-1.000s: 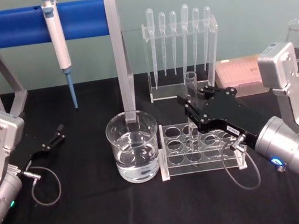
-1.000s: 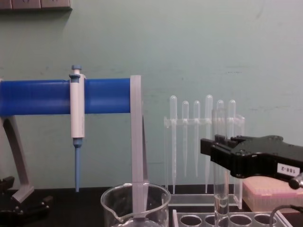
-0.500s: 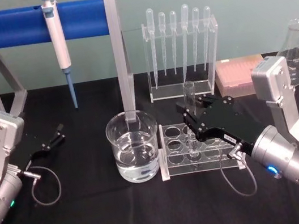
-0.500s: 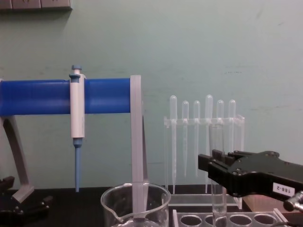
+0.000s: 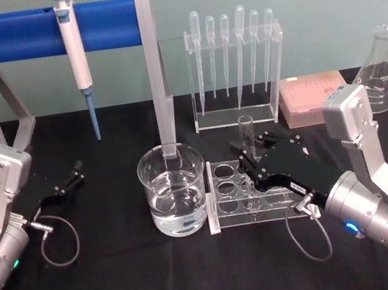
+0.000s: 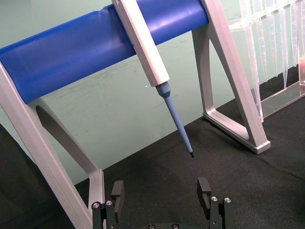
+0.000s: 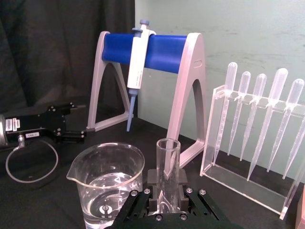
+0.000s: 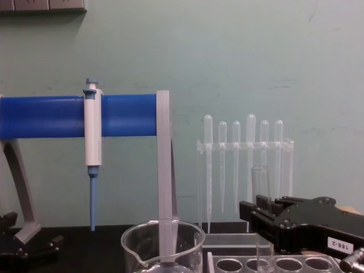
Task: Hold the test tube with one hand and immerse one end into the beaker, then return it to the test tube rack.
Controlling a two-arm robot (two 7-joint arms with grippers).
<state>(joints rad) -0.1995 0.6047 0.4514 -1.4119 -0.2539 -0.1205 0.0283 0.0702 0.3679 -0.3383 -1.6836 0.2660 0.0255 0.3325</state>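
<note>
The test tube [image 5: 246,133] stands upright in the clear rack [image 5: 223,185], its lower end down in a rack hole. My right gripper [image 5: 250,165] is shut on the test tube's middle; in the right wrist view the tube [image 7: 167,160] rises between the black fingers [image 7: 183,193]. From the chest, the tube [image 8: 261,181] sticks up above the right gripper [image 8: 257,213]. The beaker [image 5: 174,189], partly filled with clear liquid, sits just left of the rack and also appears as the beaker [image 7: 106,183]. My left gripper [image 5: 74,173] rests open on the table at the left, seen as the left gripper [image 6: 161,191].
A blue-barred stand [image 5: 48,31] holds a white-and-blue pipettor [image 5: 77,56] behind the beaker. A clear holder of plastic pipettes [image 5: 235,56] stands behind the rack. A pink tip box [image 5: 308,92] and a conical flask [image 5: 381,73] sit at the back right. Black cloth covers the table.
My right gripper has come down and slightly toward me, lowering the test tube into the rack. The left arm has not moved.
</note>
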